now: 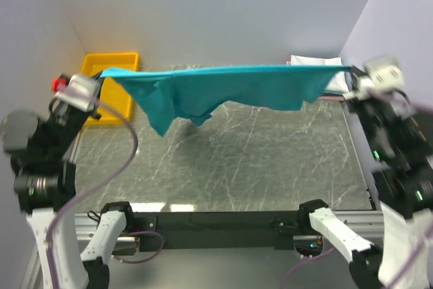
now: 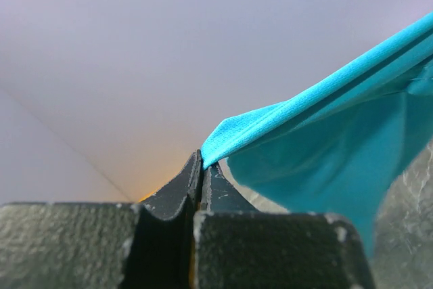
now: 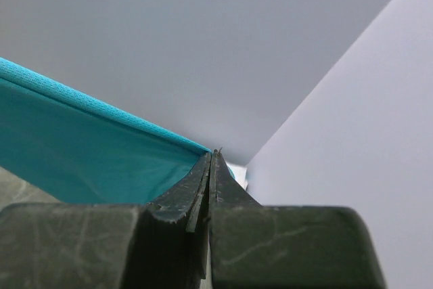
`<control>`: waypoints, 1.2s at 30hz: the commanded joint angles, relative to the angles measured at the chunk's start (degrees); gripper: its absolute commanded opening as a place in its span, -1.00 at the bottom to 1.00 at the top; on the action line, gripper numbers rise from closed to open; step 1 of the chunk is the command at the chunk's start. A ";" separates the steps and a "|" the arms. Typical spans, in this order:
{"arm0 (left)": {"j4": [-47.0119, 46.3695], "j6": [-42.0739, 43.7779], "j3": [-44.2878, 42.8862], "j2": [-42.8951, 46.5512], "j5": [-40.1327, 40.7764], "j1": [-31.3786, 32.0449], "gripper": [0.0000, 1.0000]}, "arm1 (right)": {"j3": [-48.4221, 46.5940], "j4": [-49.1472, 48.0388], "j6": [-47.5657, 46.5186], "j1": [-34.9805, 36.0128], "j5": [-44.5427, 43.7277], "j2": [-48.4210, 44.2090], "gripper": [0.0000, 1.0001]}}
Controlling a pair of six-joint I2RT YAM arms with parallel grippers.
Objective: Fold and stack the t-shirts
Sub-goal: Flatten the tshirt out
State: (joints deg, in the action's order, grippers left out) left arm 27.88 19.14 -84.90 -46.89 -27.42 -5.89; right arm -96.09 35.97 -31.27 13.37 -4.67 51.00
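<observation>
Item: teal t-shirt (image 1: 230, 89), stretched mid-air over table (image 1: 270, 160); I see left jaws, right jaws each pinching one end.

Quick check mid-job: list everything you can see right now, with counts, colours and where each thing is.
teal t-shirt: one, teal, stretched in the air between the two grippers above the far part of the table, its lower edge hanging loose
white folded cloth: one, white, far right corner, partly hidden behind the teal t-shirt; likely a tee
yellow bin: one, yellow, far left corner; contents not visible
table: one, dark marbled top, under everything
left gripper: one, black, shut on the shirt's left corner
right gripper: one, black, shut on the shirt's right corner
</observation>
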 commanded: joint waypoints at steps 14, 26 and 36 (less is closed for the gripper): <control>7.01 0.46 -1.25 -0.03 9.85 -0.97 -0.99 | 6.52 -6.94 -7.58 -1.15 -6.32 -0.04 -1.00; -7.21 3.80 16.61 -26.11 7.12 2.02 -0.99 | 26.75 -23.65 -6.79 -0.97 0.88 25.79 -1.00; -2.48 -1.45 -19.11 -74.71 7.91 5.28 -0.99 | 7.80 -28.06 -5.66 -1.06 -4.28 63.20 -1.00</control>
State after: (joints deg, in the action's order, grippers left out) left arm 25.36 21.10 -89.73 -113.38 -20.18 -0.30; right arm -79.37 12.95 -37.98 12.86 -4.38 107.68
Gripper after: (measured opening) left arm 0.022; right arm 0.004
